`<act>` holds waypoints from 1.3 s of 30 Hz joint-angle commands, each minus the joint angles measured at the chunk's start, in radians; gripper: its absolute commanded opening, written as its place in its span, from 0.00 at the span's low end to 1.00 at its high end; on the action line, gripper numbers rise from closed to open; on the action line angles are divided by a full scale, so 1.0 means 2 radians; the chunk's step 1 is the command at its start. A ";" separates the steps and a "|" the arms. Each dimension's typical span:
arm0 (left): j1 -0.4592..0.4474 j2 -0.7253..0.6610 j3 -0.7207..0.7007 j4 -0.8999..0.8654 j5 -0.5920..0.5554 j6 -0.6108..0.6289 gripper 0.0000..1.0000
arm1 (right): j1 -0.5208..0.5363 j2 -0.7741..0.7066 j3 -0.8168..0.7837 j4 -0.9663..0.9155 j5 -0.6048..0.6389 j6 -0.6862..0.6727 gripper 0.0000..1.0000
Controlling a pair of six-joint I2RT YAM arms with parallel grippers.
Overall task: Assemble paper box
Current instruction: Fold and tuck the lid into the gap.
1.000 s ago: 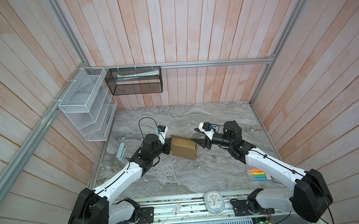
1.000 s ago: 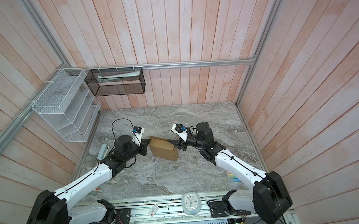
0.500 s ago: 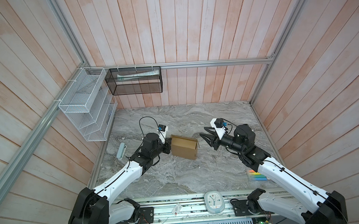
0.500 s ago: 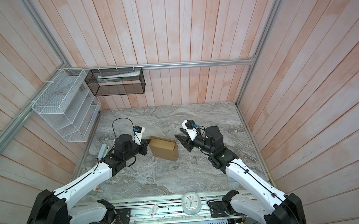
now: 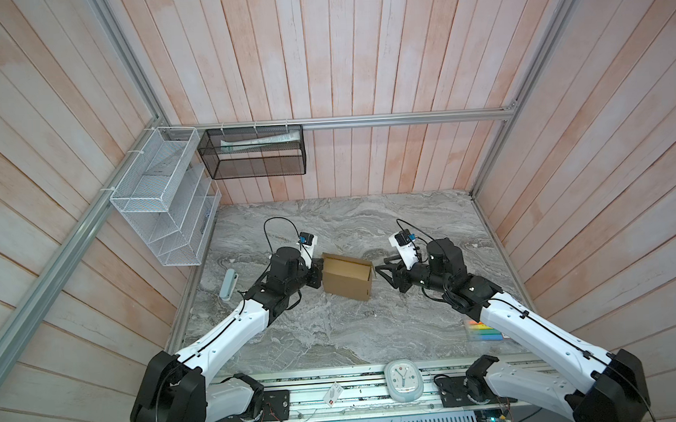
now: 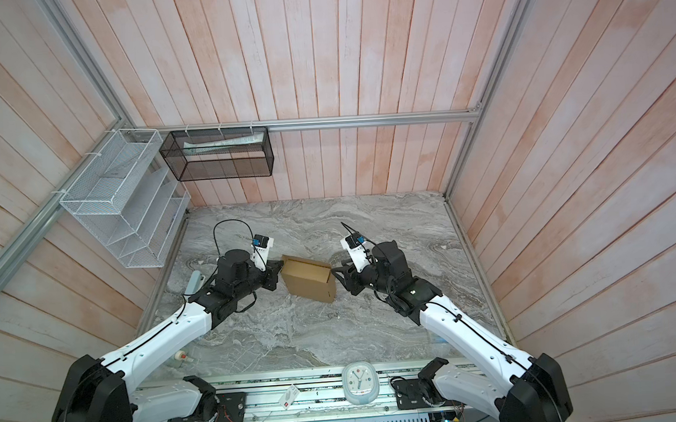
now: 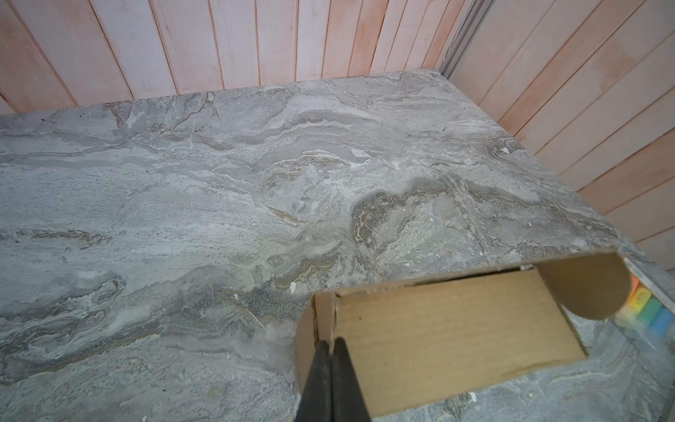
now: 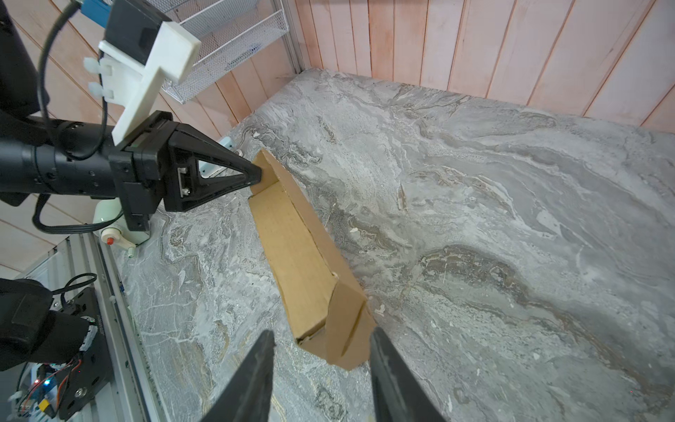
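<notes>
Paper box (image 5: pixel 348 277) held up in the air over the middle of grey marble table (image 5: pixel 335 339), between both arms. Left gripper (image 7: pixel 330 350) clamped tight on one end wall; right gripper (image 8: pixel 322 332) parted, fingers (image 8: pixel 255 365) flanking opposite end flap.

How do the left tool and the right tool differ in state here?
The left tool is shut on one end wall of the cardboard box; the right tool is open, gripping nothing. The left tool touches the box; the right tool's jaws stand apart either side of the opposite end flap. Both point at the box.
</notes>
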 commanded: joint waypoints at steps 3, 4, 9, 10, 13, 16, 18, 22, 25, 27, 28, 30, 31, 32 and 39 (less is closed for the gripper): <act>-0.002 0.012 0.016 -0.054 0.004 0.002 0.00 | 0.005 0.013 0.007 -0.009 -0.005 0.025 0.43; -0.002 0.013 0.018 -0.056 0.004 0.003 0.00 | 0.005 0.016 0.008 -0.008 -0.007 0.026 0.42; -0.002 0.017 0.025 -0.062 0.008 0.002 0.00 | 0.007 0.030 0.010 -0.006 -0.021 0.030 0.40; -0.002 0.018 0.026 -0.064 0.009 0.002 0.00 | 0.007 0.033 0.010 -0.006 -0.023 0.030 0.39; -0.002 0.020 0.031 -0.068 0.010 0.002 0.00 | 0.007 0.038 0.012 -0.007 -0.029 0.030 0.39; -0.002 0.023 0.038 -0.077 0.012 0.002 0.00 | 0.008 0.042 0.012 -0.002 -0.035 0.031 0.39; -0.002 0.024 0.041 -0.080 0.012 0.003 0.00 | 0.008 0.045 0.013 -0.002 -0.039 0.032 0.39; -0.002 0.026 0.049 -0.088 0.014 0.001 0.00 | 0.008 0.050 0.017 -0.006 -0.045 0.030 0.39; -0.002 0.028 0.052 -0.093 0.015 0.001 0.00 | 0.008 0.049 0.019 -0.008 -0.048 0.029 0.38; -0.002 0.029 0.054 -0.096 0.016 0.000 0.00 | 0.008 0.049 0.020 -0.010 -0.049 0.027 0.38; -0.002 0.030 0.055 -0.097 0.017 0.000 0.00 | 0.008 0.049 0.021 -0.011 -0.050 0.027 0.38; -0.002 0.030 0.056 -0.097 0.017 -0.001 0.00 | 0.008 0.050 0.021 -0.012 -0.050 0.027 0.38; -0.002 0.030 0.057 -0.099 0.017 -0.001 0.00 | 0.007 0.049 0.021 -0.012 -0.052 0.027 0.38; -0.003 0.030 0.058 -0.101 0.017 -0.001 0.00 | 0.007 0.051 0.021 -0.012 -0.054 0.027 0.38; -0.002 0.032 0.067 -0.111 0.015 -0.001 0.00 | 0.007 0.055 0.023 -0.017 -0.062 0.029 0.36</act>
